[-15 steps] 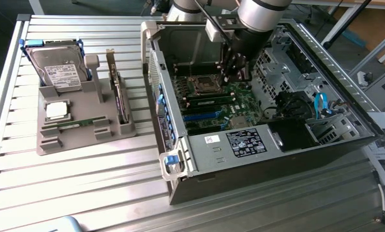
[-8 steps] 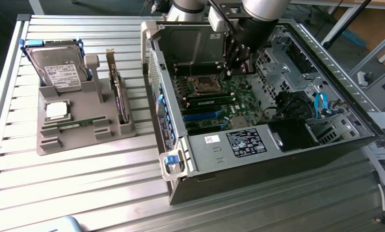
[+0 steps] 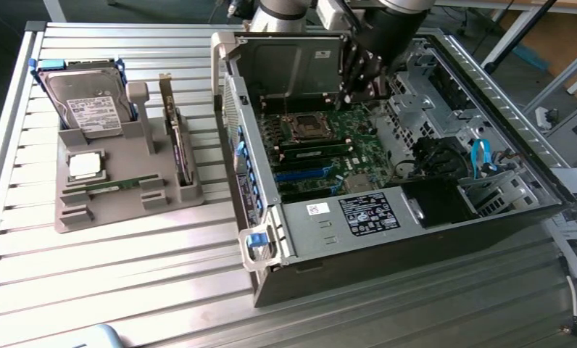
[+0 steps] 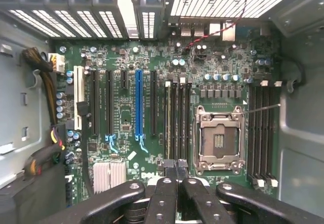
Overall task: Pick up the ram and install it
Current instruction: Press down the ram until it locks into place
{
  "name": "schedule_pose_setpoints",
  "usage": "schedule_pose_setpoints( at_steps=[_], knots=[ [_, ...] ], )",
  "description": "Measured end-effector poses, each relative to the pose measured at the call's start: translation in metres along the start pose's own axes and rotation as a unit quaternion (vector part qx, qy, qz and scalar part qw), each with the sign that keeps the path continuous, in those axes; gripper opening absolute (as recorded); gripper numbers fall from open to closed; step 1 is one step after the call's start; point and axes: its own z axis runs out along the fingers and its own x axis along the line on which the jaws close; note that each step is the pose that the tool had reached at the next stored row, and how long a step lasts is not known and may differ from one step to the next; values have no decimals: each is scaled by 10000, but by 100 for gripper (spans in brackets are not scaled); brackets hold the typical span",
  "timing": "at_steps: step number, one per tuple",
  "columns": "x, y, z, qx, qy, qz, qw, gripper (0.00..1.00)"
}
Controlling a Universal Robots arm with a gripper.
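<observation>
On the exterior view's left, the ram (image 3: 109, 186) lies in the grey holder (image 3: 124, 190) on the counter (image 3: 124, 283). Rightward, the gripper (image 3: 363, 76), fingers clenched empty, hovers inside the computer case (image 3: 299, 239), clear of the motherboard (image 4: 152, 47) slots.

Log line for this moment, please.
gripper: shut, empty | position: above motherboard inside open case | ram: lying in gray holder, not held

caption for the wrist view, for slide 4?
Shut end effector poised over the motherboard, near the empty CPU socket and memory slots.
</observation>
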Motion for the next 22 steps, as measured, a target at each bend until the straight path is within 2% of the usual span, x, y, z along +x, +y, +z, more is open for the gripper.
schedule_pose_setpoints(
  at_steps=[10, 22],
  knots=[
    [-14, 3, -256, 0, 1, 0, 10000, 11],
    [-15, 3, -263, 0, 1, 0, 10000, 11]
  ],
)
